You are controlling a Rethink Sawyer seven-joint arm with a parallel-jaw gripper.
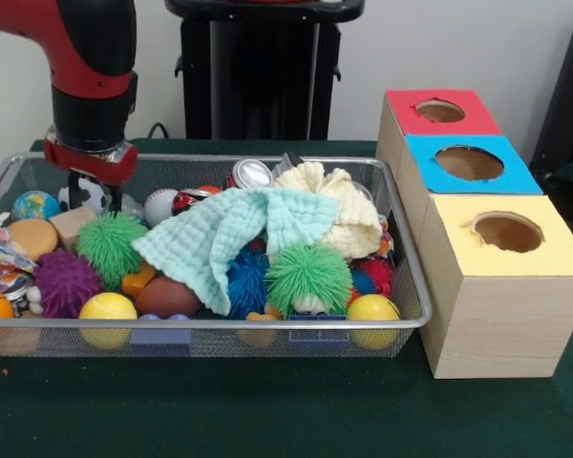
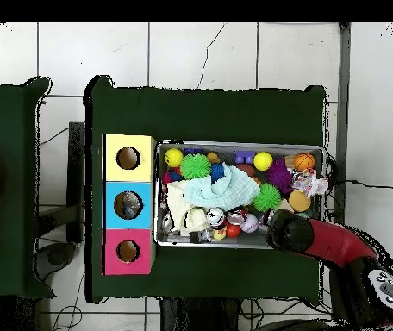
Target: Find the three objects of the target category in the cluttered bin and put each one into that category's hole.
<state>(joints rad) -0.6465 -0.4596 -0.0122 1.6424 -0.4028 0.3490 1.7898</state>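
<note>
- Bin of wire mesh sits on the green table, crammed with toys; the gripper hangs over its back corner, at the picture's left in the front view.
- The gripper's dark tips dip just inside the rim, right above a black-and-white ball and beside a globe-patterned ball. The fingers are apart and have hold of nothing; the red and black arm hides them from overhead.
- Just in front of the gripper lie a green spiky ball, a tan block and a purple spiky ball.
- A mint cloth and a cream cloth drape over the middle of the heap, well to the side of the gripper.
- A second green spiky ball and two yellow balls rest at the front wall.
- Beside the bin stands the wooden box with three holes: yellow top, blue top, red top.
</note>
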